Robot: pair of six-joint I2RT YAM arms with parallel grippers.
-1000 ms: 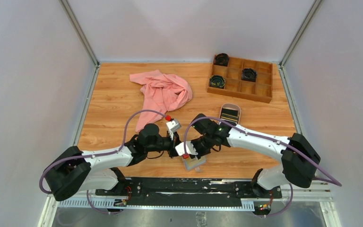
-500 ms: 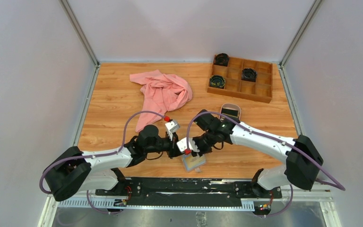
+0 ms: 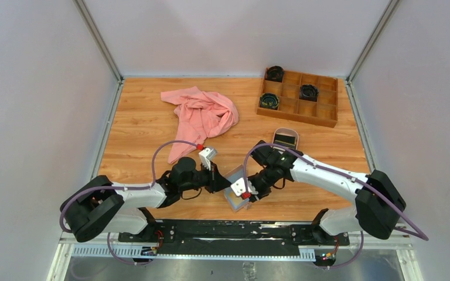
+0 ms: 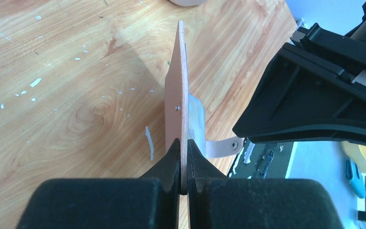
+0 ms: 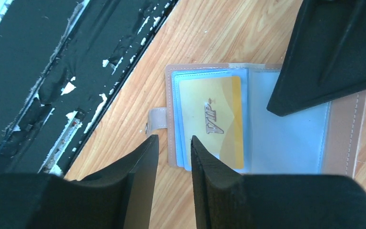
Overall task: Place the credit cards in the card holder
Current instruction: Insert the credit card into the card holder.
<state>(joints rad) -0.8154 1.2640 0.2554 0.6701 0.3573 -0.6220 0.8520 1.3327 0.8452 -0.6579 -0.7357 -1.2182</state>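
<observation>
The tan card holder (image 3: 235,193) lies open near the front edge of the table, its light blue pockets (image 5: 286,138) facing up. A yellow-gold credit card (image 5: 213,119) sits in its front pocket. My left gripper (image 4: 184,145) is shut on the holder's tan cover (image 4: 176,81), holding that flap up on edge. My right gripper (image 5: 171,139) hovers just over the holder's strap side, jaws open a little with nothing between them. In the top view the grippers (image 3: 221,182) (image 3: 247,191) meet over the holder. More dark credit cards (image 3: 285,141) lie in the oval tray (image 3: 281,130).
A pink cloth (image 3: 202,114) is crumpled at the back middle. A wooden compartment box (image 3: 319,109) with dark coiled items stands at the back right. The black base rail (image 5: 38,71) runs right beside the holder at the table's near edge.
My right gripper's jaws have parted; the yellow card rests in the pocket. The holder and both grippers have barely moved.
</observation>
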